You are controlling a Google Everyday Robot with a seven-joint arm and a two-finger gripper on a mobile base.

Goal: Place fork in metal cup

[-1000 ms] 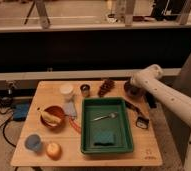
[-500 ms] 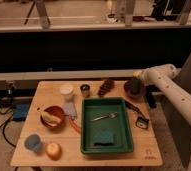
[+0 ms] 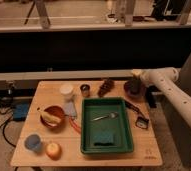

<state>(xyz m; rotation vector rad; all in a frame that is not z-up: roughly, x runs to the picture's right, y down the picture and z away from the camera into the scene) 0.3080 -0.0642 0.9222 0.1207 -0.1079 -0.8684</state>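
The fork (image 3: pixel 105 117) is slim and silver-grey and lies flat in the green tray (image 3: pixel 88 131), in its upper half. The metal cup (image 3: pixel 85 90) is small and dark and stands upright behind the tray's back left corner, next to the white cup (image 3: pixel 66 90). My gripper (image 3: pixel 135 78) is at the end of the white arm (image 3: pixel 171 90), which reaches in from the right. It hangs over a dark round object (image 3: pixel 133 90) at the table's back right, well away from both fork and metal cup.
A blue sponge (image 3: pixel 104 138) lies in the tray's front. A brown bowl with a banana (image 3: pixel 53 116), a red-handled utensil (image 3: pixel 75 124), a blue cup (image 3: pixel 33 142) and an orange fruit (image 3: pixel 53 150) are on the left. A black-handled tool (image 3: pixel 136 113) lies right of the tray.
The arm has straightened and the gripper has risen slightly at the table's back right. The fork and the cups have not moved.
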